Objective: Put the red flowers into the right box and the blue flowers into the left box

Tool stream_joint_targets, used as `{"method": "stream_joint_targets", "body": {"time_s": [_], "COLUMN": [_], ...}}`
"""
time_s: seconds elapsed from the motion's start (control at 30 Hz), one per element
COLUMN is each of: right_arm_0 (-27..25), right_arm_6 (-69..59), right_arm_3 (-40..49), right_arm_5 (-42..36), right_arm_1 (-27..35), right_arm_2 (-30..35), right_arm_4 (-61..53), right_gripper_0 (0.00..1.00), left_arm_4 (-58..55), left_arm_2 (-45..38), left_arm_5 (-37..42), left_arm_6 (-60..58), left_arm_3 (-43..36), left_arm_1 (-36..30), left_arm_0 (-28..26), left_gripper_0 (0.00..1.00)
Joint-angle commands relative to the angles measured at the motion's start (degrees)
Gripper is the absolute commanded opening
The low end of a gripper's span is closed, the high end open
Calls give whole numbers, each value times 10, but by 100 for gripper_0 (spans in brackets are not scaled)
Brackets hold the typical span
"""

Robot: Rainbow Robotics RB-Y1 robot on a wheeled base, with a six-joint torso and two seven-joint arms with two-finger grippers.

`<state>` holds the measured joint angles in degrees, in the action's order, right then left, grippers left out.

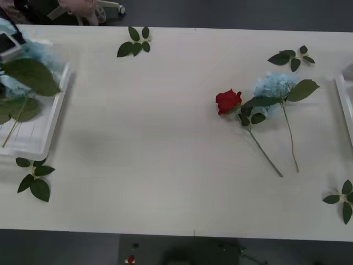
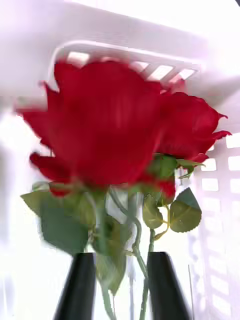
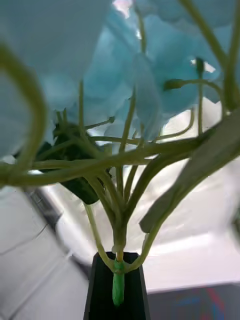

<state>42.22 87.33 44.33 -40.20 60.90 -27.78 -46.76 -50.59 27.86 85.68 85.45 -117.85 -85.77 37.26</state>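
Our left gripper (image 3: 118, 287) is clamped on a blue flower (image 3: 125, 75) stem above the left box (image 1: 47, 124). Our right gripper (image 2: 120, 287), fingers narrowly parted, has released red rose (image 2: 110, 125) stems inside the slotted right box (image 2: 220, 165). Only the left is still mid-placing; next we should release, then fetch the rose (image 1: 228, 101) and blue flower (image 1: 274, 84) lying mid-table.

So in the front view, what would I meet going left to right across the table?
White tray holding blue flowers → leaf sprig at the far edge → red rose → blue flower lying on the table → white box rim.
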Motion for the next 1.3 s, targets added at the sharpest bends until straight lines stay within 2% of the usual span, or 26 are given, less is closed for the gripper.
{"method": "stream_joint_targets", "body": {"time_s": [0.03,0.17,0.23,0.27,0.3,0.33,0.4,0.57,0.73,0.87,0.97,1.03,1.07,1.17,1.3], "right_arm_0": [12,13,12,12,11,11,9,9,9,12,13,13,13,14,14], "right_arm_6": [28,65,66,67,65,64,57,1,-77,-140,-167,-169,-169,-171,-173], "right_arm_3": [-2,23,39,55,74,84,132,226,304,335,335,328,327,318,315], "right_arm_5": [3,-28,-49,-67,-84,-91,-124,-188,-204,-194,-190,-191,-191,-191,-185], "right_arm_1": [12,12,12,12,12,12,12,12,11,8,-3,-14,-17,-28,-33], "right_arm_2": [18,17,17,17,17,17,17,16,-13,-51,-64,-74,-76,-86,-99], "right_arm_4": [-31,-84,-103,-120,-134,-140,-151,-152,-155,-141,-137,-124,-120,-102,-99], "right_gripper_0": [82,86,87,88,89,88,89,89,89,89,89,89,89,89,89], "left_arm_4": [102,168,168,170,175,178,188,161,-5,-160,-218,-222,-223,-222,-210], "left_arm_2": [-8,-8,-8,-8,-7,-7,-7,-6,-22,-110,-184,-209,-209,-195,-148], "left_arm_5": [-82,-230,-263,-279,-289,-293,-309,-387,-490,-480,-420,-388,-386,-383,-383], "left_arm_6": [45,43,44,46,47,49,56,89,121,188,219,244,252,314,343], "left_arm_3": [56,145,177,197,213,219,238,258,221,161,117,103,103,112,162], "left_arm_1": [-24,-27,-15,-5,4,8,17,16,2,25,89,162,178,284,406], "left_arm_0": [-109,-184,-196,-199,-200,-200,-200,-203,-191,-190,-190,-190,-189,-185,-155], "left_gripper_0": [0,0,1,17,42,50,62,77,79,79,79,79,79,79,79]}}
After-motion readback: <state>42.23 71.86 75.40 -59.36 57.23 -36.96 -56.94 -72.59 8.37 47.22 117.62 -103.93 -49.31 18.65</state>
